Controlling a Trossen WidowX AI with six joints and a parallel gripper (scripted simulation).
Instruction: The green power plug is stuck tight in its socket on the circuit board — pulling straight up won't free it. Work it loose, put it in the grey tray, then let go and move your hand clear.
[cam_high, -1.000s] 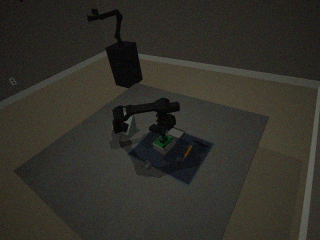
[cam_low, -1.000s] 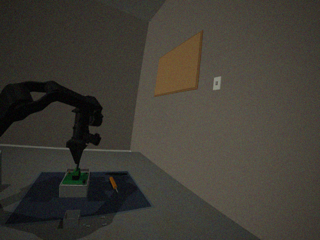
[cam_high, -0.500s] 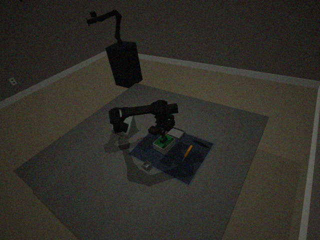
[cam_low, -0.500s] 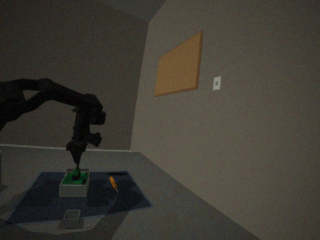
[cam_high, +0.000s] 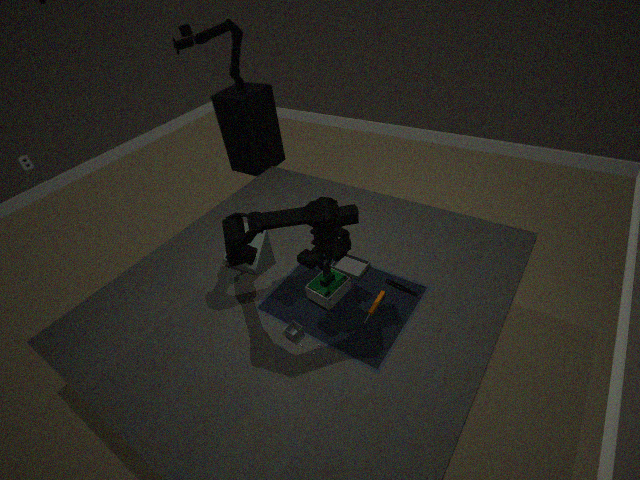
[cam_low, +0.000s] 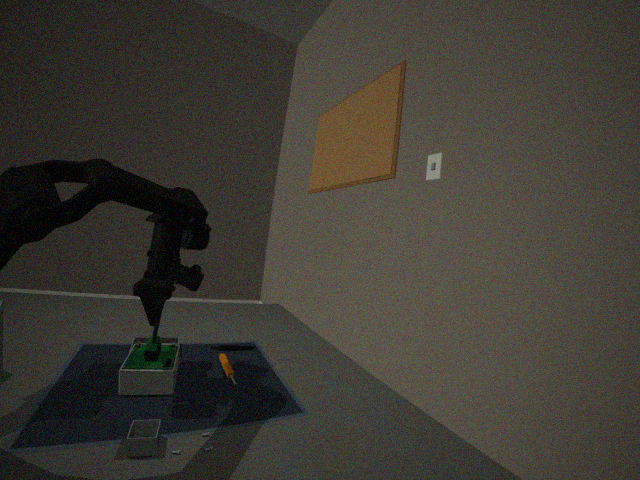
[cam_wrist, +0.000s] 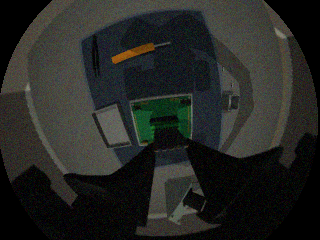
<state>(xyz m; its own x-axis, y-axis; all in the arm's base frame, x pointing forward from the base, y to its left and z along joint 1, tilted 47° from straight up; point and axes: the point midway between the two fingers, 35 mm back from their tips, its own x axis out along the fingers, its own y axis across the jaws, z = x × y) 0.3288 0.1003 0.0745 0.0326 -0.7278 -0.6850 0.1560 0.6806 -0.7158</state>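
Where the board lies flat — dark tapered fingers (cam_high: 326, 268) (cam_low: 154, 333) clenched on the green plug (cam_low: 154, 342).

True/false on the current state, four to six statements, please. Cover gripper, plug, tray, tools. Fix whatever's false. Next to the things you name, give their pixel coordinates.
1. The gripper (cam_high: 326, 272) (cam_low: 154, 335) is shut on the green plug (cam_low: 153, 342). True.
2. The grey tray (cam_high: 352, 266) (cam_wrist: 113, 125) already has the plug in it. False: the plug is between the fingers, over the circuit board (cam_high: 338, 279) (cam_low: 135, 358) (cam_wrist: 143, 120).
3. The orange screwdriver (cam_high: 376, 301) (cam_low: 226, 365) (cam_wrist: 133, 53) lies on the blue mat (cam_high: 379, 356) (cam_low: 279, 403) (cam_wrist: 172, 85). True.
4. The small clear box (cam_high: 294, 332) (cam_low: 143, 446) stands on the circuit board. False: it stands beside the mat, off the board.
5. The circuit board is green. True.
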